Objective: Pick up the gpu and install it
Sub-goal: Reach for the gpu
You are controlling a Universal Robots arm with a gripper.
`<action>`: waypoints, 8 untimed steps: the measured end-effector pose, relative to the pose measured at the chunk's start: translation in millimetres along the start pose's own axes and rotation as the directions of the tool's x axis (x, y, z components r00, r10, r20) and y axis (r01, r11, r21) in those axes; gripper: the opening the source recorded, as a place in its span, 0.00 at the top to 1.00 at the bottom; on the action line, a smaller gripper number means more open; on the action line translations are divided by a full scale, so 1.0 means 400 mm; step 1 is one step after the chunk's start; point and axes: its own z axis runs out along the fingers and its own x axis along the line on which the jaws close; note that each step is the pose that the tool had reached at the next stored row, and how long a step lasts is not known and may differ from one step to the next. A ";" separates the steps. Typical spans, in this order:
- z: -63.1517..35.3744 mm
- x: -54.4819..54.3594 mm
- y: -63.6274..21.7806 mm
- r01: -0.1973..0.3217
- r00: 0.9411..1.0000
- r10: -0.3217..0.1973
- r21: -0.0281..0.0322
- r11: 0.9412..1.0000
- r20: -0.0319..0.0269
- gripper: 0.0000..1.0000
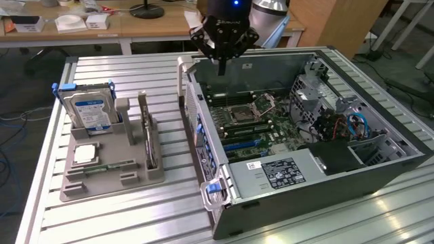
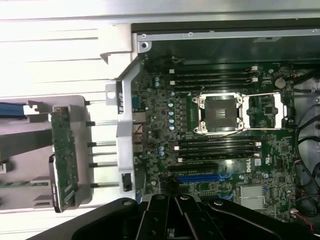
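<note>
I'm hovering the empty hand (image 1: 221, 72), fingers (image 1: 220, 63) together, over the case (image 1: 326, 189); the gpu (image 1: 145, 133) is standing edgewise well aside, parallel to the case's wall.

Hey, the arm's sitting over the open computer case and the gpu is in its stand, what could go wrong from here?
One: the gripper is shut above the case, away from the gpu; crossing over, it might clip the case wall. Two: the gpu stands upright on edge near the hard drive, so an off-centre grasp may tip it.
</note>
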 end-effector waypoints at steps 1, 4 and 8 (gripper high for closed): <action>0.000 0.010 -0.001 0.000 1.000 0.000 0.000 1.000 0.000 0.90; -0.001 0.041 -0.003 0.000 1.000 0.000 0.000 1.000 0.000 0.90; -0.002 0.081 -0.006 0.000 1.000 0.000 0.000 1.000 0.000 0.90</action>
